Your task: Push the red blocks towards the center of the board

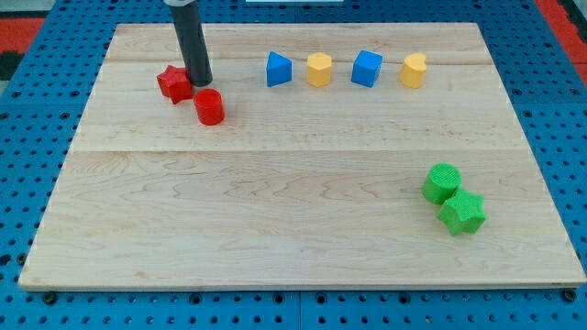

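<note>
A red star block (pixel 172 83) lies near the view's top left of the wooden board (pixel 275 220). A red cylinder block (pixel 209 106) sits just to its lower right. My tip (pixel 201 84) stands between them, touching the star's right side and just above the cylinder's top left. The dark rod rises from there to the view's top edge.
A row along the view's top holds a blue block (pixel 278 70), a yellow block (pixel 318 69), a blue cube (pixel 366 68) and a yellow block (pixel 414 70). A green cylinder (pixel 442 181) and a green star (pixel 461 213) touch at the view's lower right.
</note>
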Robot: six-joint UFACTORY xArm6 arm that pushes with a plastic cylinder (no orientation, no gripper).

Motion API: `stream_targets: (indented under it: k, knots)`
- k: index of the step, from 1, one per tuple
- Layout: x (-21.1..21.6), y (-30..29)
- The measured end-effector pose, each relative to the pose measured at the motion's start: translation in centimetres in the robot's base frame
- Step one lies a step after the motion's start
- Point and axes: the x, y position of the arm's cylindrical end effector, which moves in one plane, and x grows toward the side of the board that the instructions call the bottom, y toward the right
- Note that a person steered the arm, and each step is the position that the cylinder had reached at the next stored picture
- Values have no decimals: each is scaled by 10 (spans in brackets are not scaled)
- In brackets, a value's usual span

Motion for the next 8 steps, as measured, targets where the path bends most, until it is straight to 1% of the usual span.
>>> stream_targets:
  k: [1, 2, 3, 5, 6, 7, 8]
  knots:
    - [-27, -8]
    - [-36, -31]
    - [-55, -40]
    - [-92, -40]
    - [-88, -42]
    - [-60, -41]
    - [-23, -49]
